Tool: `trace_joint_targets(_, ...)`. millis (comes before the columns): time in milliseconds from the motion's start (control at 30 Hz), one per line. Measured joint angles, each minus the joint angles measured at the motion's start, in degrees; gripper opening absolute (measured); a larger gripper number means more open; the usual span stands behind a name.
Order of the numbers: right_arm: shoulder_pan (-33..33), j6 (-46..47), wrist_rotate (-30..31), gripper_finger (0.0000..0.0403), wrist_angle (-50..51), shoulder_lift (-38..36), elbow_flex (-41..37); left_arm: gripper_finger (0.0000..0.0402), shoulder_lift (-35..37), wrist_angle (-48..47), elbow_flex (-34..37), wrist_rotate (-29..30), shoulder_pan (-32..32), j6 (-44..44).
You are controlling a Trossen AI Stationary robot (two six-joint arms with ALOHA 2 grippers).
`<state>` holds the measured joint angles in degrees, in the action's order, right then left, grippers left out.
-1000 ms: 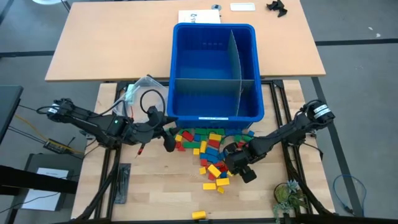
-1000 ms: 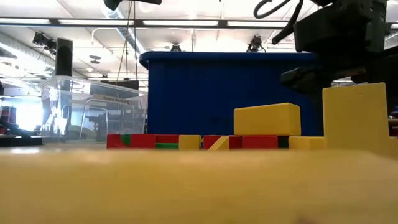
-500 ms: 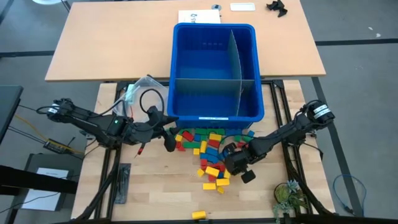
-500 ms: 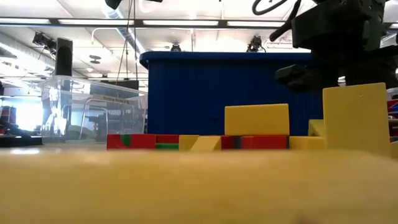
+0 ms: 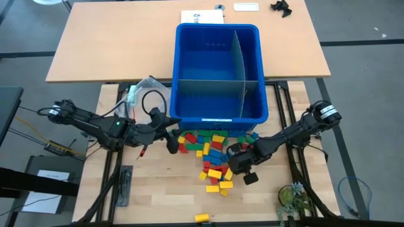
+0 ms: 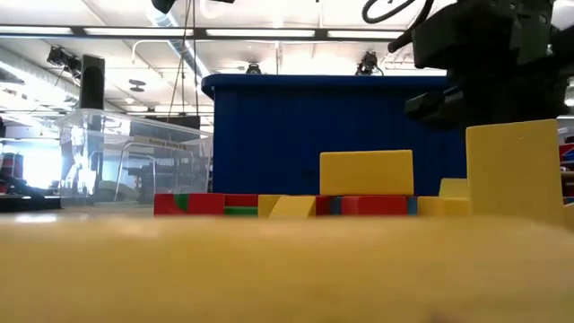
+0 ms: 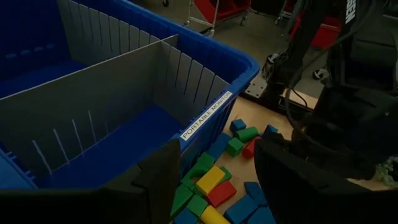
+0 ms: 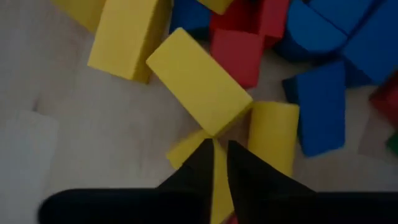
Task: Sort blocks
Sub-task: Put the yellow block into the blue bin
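Red, yellow, blue and green blocks (image 5: 211,148) lie in a loose pile on the table just in front of the blue bin (image 5: 218,26). My right gripper (image 5: 236,165) is low over the pile's near right part and points down. It is nearly shut above a yellow block (image 8: 219,186), beside a longer yellow block (image 8: 199,87) and a yellow cylinder (image 8: 273,134). My left gripper (image 7: 217,180) stands open and holds nothing. It hovers at the pile's left end (image 5: 170,142), near the bin's front left corner. My right gripper holds nothing between its two fingers (image 8: 202,165) above a small yellow block, pointing down. A narrow strip of the block's face (image 8: 219,177) shows between the fingers, and a corner (image 8: 182,151) shows beside one finger.
The bin has grey dividers (image 5: 237,60). A clear plastic tub (image 5: 142,91) lies left of it. One yellow block (image 5: 202,217) lies alone near the table's front edge, and a small plant (image 5: 293,198) stands at the front right. Bare wood shows left of the pile.
My right gripper has moved a little toward the table's left and into the pile's near right part. A yellow block near it has slid toward the table's left along the table.
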<state>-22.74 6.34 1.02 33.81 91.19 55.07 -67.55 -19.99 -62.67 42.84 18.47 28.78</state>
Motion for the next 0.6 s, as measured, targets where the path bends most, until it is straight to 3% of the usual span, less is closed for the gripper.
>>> trace_joint_targets(200,-1.6,5.0,-1.9,0.0146,2.0,-1.1,0.0,0.0214,0.0,0.1,0.0,0.0,0.0,0.0)
trace_joint_targets(400,-3.9,6.4,2.0,0.0252,1.0,-0.5,0.0,0.0214,0.0,0.1,0.0,0.0,0.0,0.0)
trace_joint_targets(600,-3.9,16.1,2.3,0.0307,1.3,-0.4,-1.3,0.0214,0.0,0.6,0.0,0.0,0.0,0.0)
